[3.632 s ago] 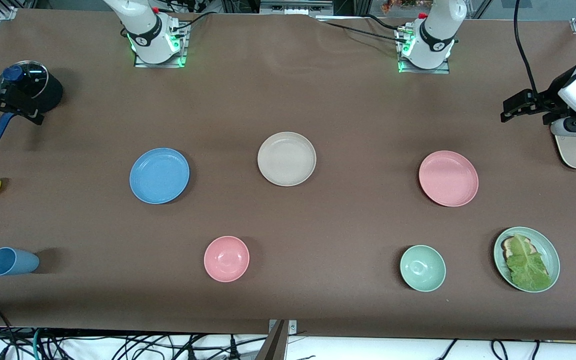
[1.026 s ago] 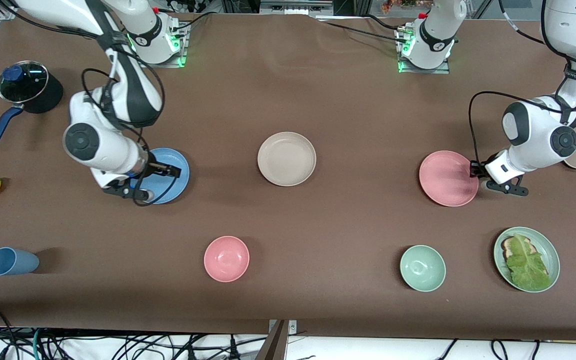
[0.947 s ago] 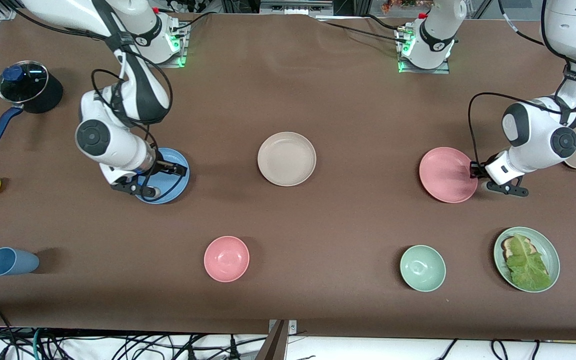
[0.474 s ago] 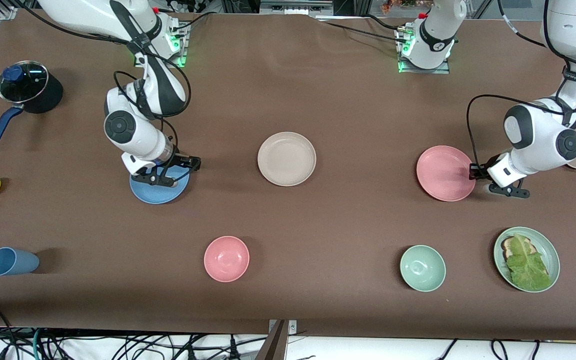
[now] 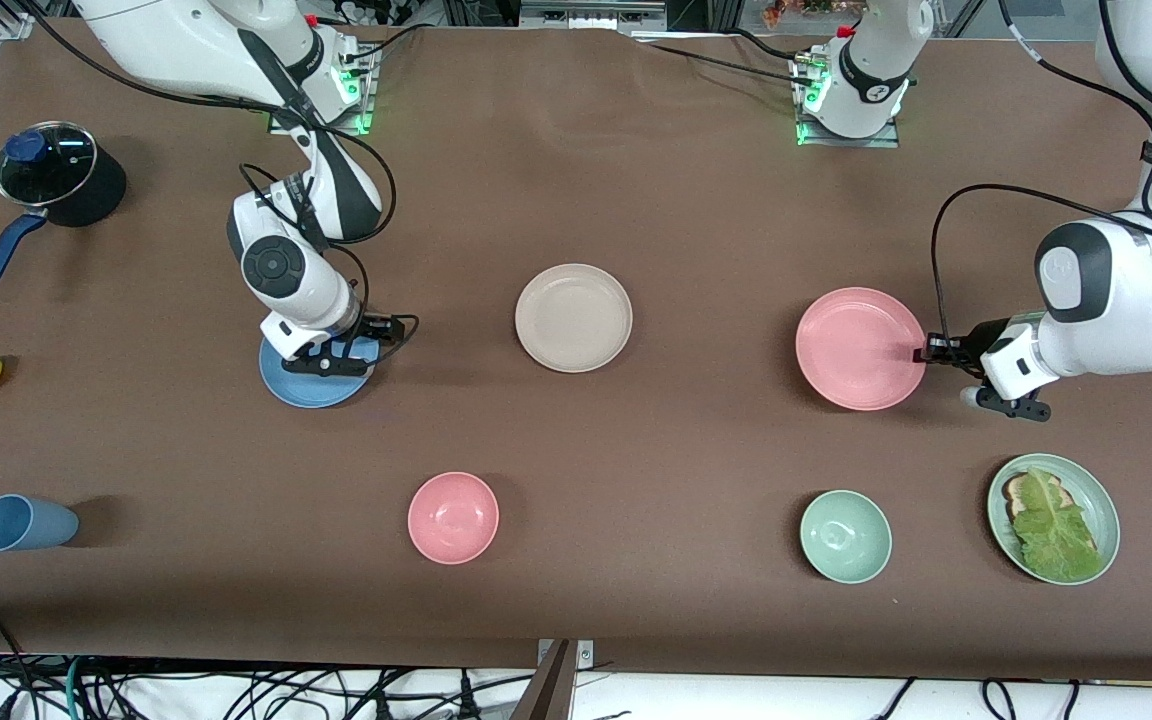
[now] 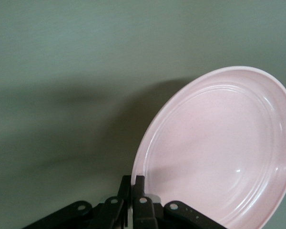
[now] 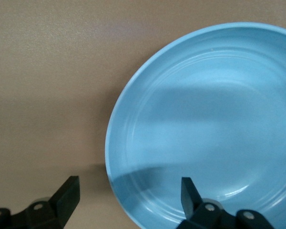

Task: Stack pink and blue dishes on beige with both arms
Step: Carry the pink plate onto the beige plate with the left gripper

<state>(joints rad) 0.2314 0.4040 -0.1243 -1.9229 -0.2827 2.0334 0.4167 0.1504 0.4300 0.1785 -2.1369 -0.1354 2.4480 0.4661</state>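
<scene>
Two grippers are working: the left gripper [image 5: 929, 350] is pinching the pink plate's [image 5: 858, 349] rim, while the right gripper [image 5: 351, 345], fingers spread, is hovering over the blue plate [image 5: 286, 383].

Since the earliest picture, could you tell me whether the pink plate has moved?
Yes. The pink plate has shifted toward the beige plate, held by the left gripper.

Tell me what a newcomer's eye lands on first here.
The left gripper pinches the rim of the pink plate, lifted above the table toward the left arm's end. The right gripper, open, straddles the rim of the blue plate, which lies flat. Between them the beige plate waits bare.
</scene>
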